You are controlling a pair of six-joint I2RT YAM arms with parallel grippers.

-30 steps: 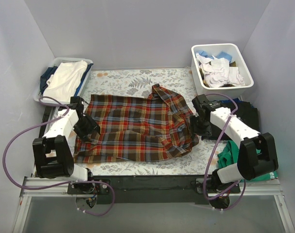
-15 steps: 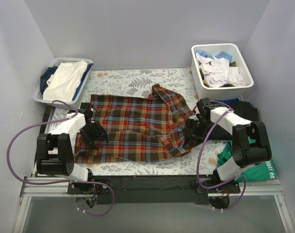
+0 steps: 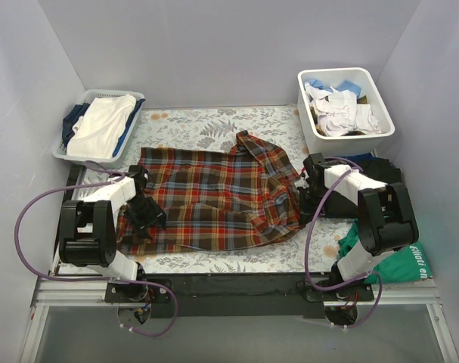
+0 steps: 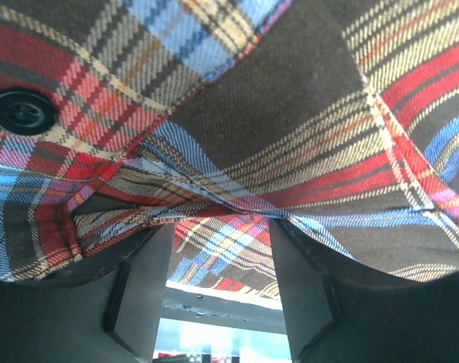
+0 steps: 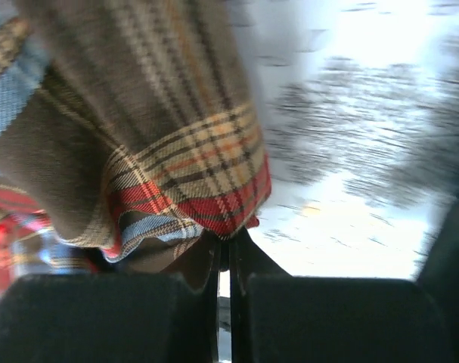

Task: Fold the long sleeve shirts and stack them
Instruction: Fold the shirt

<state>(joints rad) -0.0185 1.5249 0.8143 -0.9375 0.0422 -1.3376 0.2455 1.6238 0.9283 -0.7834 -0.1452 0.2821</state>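
Top external view gives me the layout: the plaid shirt (image 3: 214, 197) lies spread flat between my two claws. Its long axis runs side to side, from the left gripper (image 3: 144, 212) at one end to the right gripper (image 3: 305, 198) at the other. So the cloth lies inboard of each claw: rightward of the left one, leftward of the right one. The collar end is bunched just inboard of and beyond the right claw, and the straighter edge sits under the left.

Right wrist view: the right gripper (image 5: 227, 253) has its jaws pressed together. The shirt's edge runs down into the tips, so I read it as pinching a thin bit of cloth.

Left wrist view: the left gripper (image 4: 220, 234) stands roughly half open. A raised fold of plaid lies across its mouth, touching both fingers (image 4: 142, 295). I can see light through the gap below, so I judge the fold not clamped yet. A dark button (image 4: 21, 112) sits up and to the left of that claw.

The move ahead, as I judge it, is a fold with both ends carried together, and the left claw must close first. The folded black garments (image 3: 380, 175) lie just outboard of the right claw, so that arm is the nearer one for stacking.
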